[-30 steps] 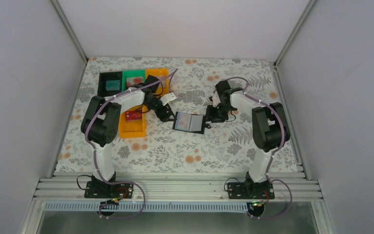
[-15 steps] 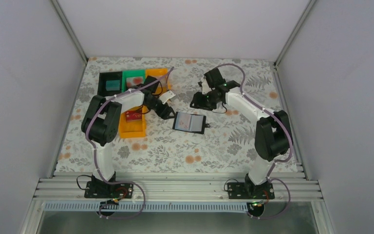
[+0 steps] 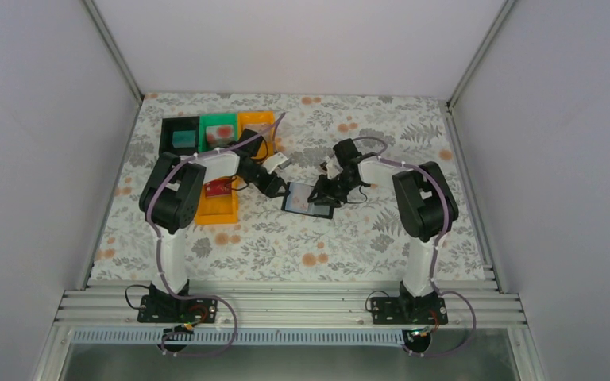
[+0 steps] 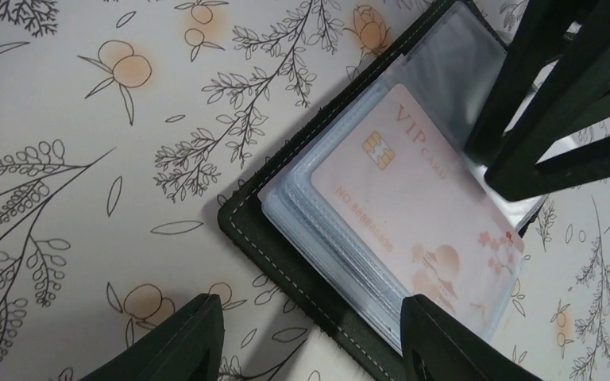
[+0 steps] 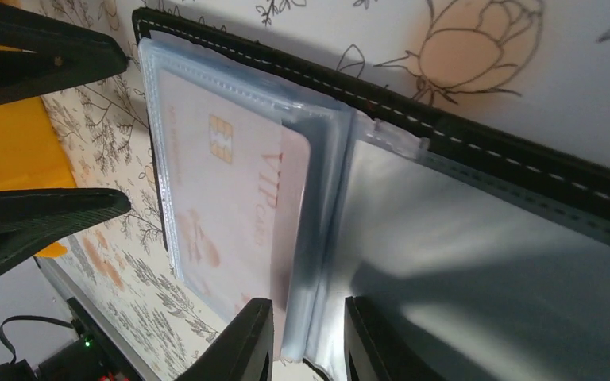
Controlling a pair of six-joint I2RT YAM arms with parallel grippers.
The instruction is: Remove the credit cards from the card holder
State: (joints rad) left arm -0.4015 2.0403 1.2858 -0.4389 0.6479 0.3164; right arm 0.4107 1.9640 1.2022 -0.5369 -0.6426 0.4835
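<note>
The card holder (image 3: 308, 200) lies open on the flowered cloth, black border round clear sleeves. A pale pink VIP credit card (image 4: 421, 214) sits in its top sleeve (image 5: 222, 198). My left gripper (image 4: 310, 337) is open, its fingers (image 4: 183, 341) straddling the holder's near corner without touching it. My right gripper (image 5: 308, 341) hangs low over the holder's middle. Its jaws stand narrowly apart, with the fold of clear sleeves (image 5: 318, 262) between them. In the top view the left gripper (image 3: 280, 189) is at the holder's left edge and the right gripper (image 3: 322, 190) over its middle.
A black tray (image 3: 168, 136) with a teal card (image 3: 183, 140), a green tray (image 3: 206, 127) and an orange tray (image 3: 256, 123) line the back left. A nearer orange tray (image 3: 216, 208) holds a red card (image 3: 218, 187). Cage posts stand at the far corners.
My right arm swung from the back down onto the holder's middle and its jaws narrowed. The left gripper sank a little at the holder's edge, its jaws closing partway.
</note>
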